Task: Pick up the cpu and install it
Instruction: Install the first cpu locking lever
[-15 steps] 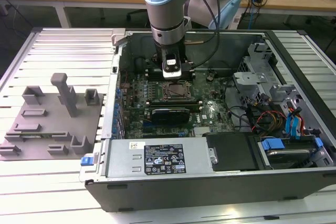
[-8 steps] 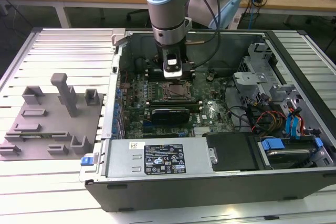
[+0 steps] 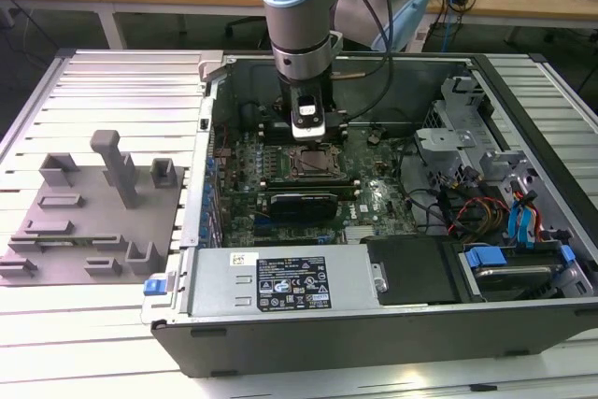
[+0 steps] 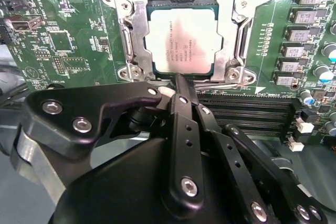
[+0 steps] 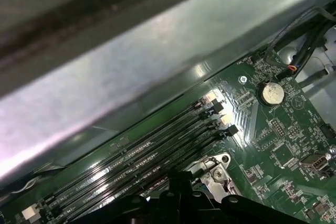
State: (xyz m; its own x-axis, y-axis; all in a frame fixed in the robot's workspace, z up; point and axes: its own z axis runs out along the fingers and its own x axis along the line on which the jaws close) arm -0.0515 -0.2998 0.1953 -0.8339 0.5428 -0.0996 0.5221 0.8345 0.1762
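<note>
The open computer case (image 3: 374,231) is seen from above and in front in the exterior view, at some distance; the motherboard (image 4: 68,40) is seen close up in both wrist views; the socket (image 4: 184,35) is faced past the tool (image 4: 178,85) in the second, the memory slots (image 5: 157,156) and case wall in the first.

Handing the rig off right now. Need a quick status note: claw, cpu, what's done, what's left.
Claw: shut, holding nothing, tips by the socket's edge.
Cpu: lies flat in the motherboard socket, inside the open computer case; in the exterior view the arm stands over it.
Done: cpu picked up and placed in the socket.
Left: I can't tell from these views whether the socket is latched; check that and the seating.
Grey fixture tray on the exterior view's left, outside the case.
</note>
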